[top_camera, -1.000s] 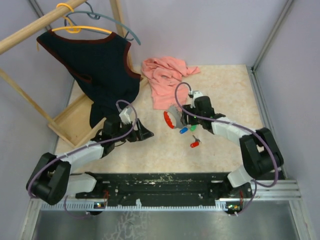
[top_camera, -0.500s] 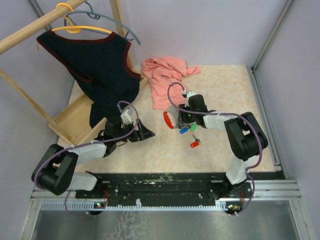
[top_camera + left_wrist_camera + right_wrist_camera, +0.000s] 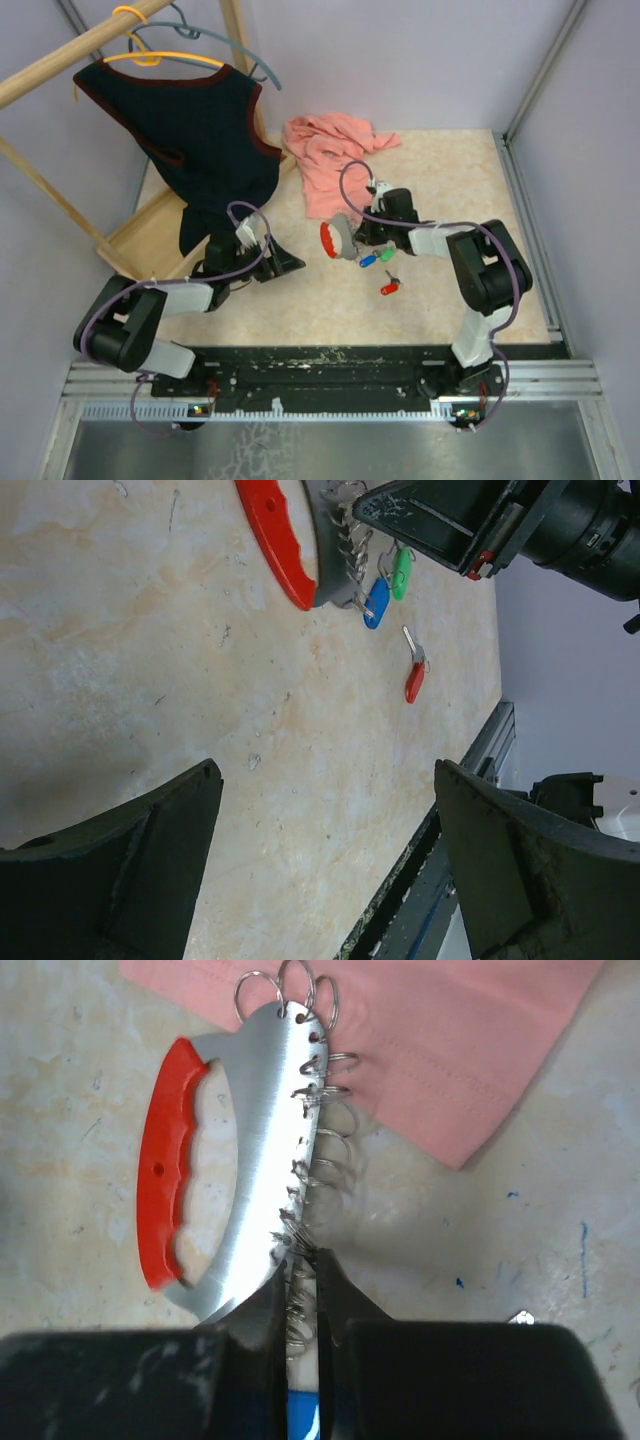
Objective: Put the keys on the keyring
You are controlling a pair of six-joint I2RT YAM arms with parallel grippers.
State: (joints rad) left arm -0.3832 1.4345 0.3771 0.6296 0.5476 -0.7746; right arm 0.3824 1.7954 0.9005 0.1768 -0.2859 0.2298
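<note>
The keyring (image 3: 250, 1150) is a D-shaped loop, one side red, the other grey metal with a row of small wire rings along its edge. My right gripper (image 3: 300, 1270) is shut on that ringed edge at the loop's lower end. In the top view the keyring (image 3: 337, 241) lies just left of the right gripper (image 3: 362, 238). A blue key (image 3: 368, 260) and a green key (image 3: 385, 255) lie right below it, and a red key (image 3: 389, 288) lies further toward me. My left gripper (image 3: 328, 780) hovers open over bare table, well left of the keyring (image 3: 275, 535).
A pink cloth (image 3: 330, 150) lies just behind the keyring, partly under its rings. A dark vest (image 3: 200, 140) hangs from a wooden rack (image 3: 150, 245) at the back left. Metal frame rails (image 3: 520, 190) border the table at the right and near edge.
The right gripper's jaws have closed on the keyring's ringed edge. The keyring has shifted a little to the left and tipped. The left gripper has stayed open, nearly still.
</note>
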